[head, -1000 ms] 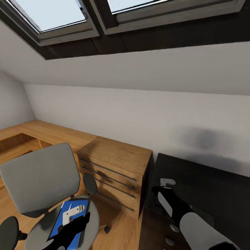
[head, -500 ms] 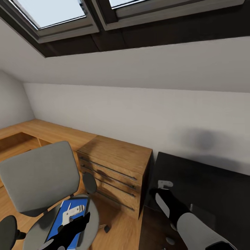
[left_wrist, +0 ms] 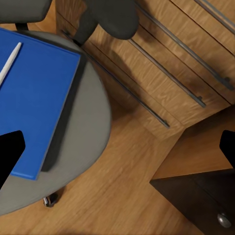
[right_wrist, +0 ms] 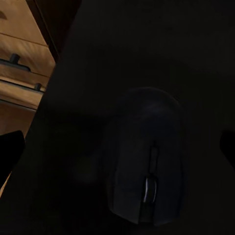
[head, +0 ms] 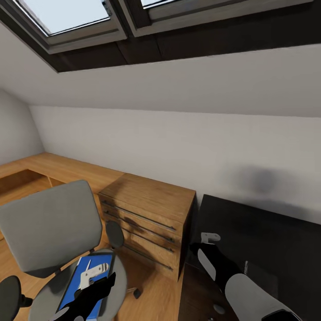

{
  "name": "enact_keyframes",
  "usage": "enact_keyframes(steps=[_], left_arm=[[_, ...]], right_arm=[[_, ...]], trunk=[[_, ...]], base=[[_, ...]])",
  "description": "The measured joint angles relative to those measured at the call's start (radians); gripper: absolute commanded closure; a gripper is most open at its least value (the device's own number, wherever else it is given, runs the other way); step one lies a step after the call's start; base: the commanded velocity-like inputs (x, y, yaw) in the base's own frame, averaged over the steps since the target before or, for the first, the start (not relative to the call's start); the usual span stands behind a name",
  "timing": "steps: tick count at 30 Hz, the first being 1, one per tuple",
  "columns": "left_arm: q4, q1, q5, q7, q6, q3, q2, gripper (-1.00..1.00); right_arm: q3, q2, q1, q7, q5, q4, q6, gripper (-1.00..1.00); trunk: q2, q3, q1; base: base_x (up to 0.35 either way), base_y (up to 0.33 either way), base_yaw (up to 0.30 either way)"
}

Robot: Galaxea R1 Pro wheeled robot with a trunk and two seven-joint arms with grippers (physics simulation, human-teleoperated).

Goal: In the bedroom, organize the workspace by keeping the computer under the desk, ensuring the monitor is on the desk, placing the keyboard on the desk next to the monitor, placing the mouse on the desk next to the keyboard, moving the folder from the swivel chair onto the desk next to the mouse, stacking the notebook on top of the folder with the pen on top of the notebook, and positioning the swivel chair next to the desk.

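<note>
Right wrist view: gripper (right_wrist: 117, 149) spread over mouse (right_wrist: 147, 156) on bench (right_wrist: 147, 44). Risk: black on black, off-centre closing could skid it away.

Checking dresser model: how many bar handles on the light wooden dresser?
4: long dark bar handles, stacked down the light wooden dresser front. None seems hidden.

In the head view, the swivel chair (head: 53, 240) stands at the left, the wooden dresser (head: 149, 223) just to its right, and the desk (head: 267, 236) to the right of the dresser. The folder (left_wrist: 34, 98) lies on the chair seat with the pen (left_wrist: 10, 63) on top of it. The mouse (right_wrist: 147, 156) rests on the desk near the edge facing the dresser.
</note>
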Motion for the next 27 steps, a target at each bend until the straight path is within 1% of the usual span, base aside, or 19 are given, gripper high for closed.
enact_keyframes(steps=[20,27], left_arm=[[0.006,0.0,0.0,0.0,-0.002,0.001,0.002,-1.0],[0.006,0.0,0.0,-0.001,-0.002,-0.002,0.002,-1.0]], right_arm=[[-0.012,-0.016,-0.002,-0.004,-0.004,0.001,-0.002,-1.0],[-0.013,-0.021,-0.003,-0.004,-0.004,0.002,-0.002,-1.0]], trunk=[[0.0,0.0,0.0],[0.0,0.0,0.0]], base=[[0.0,0.0,0.0],[0.086,0.0,0.0]])
